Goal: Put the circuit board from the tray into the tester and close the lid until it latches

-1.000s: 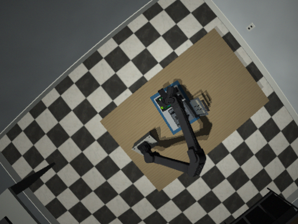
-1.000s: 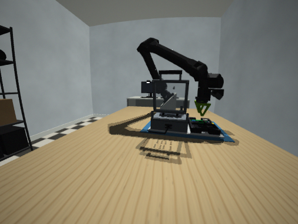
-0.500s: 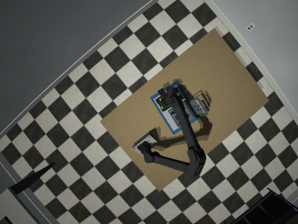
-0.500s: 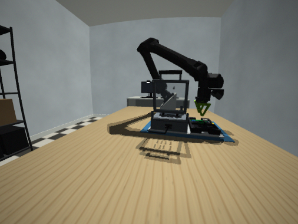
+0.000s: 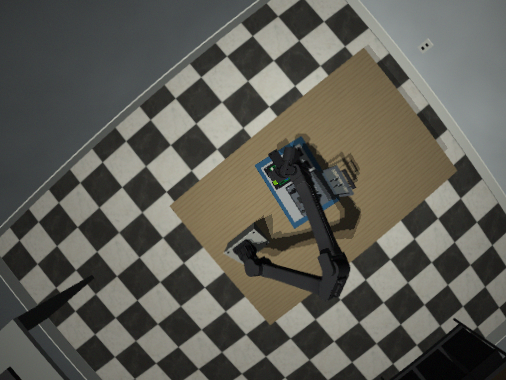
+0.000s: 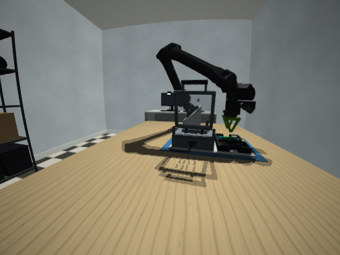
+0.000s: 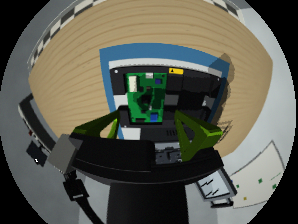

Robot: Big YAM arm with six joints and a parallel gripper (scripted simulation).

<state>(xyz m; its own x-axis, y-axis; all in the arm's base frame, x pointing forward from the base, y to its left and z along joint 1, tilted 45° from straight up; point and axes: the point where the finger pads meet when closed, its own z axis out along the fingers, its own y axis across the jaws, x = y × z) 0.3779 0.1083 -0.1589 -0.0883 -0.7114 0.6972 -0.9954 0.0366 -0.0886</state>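
Gripper [image 6: 231, 129] [image 7: 147, 113] wide, nothing held — poised above the board [image 5: 283, 182] [image 6: 229, 137] [image 7: 157, 102], likely to straddle its long edges at the recesses.

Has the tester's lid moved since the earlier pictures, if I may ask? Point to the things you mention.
No; the lid [image 5: 338, 181] [image 6: 194, 110] [image 7: 215, 184] still stands upright above the tester's base [image 6: 193, 140].
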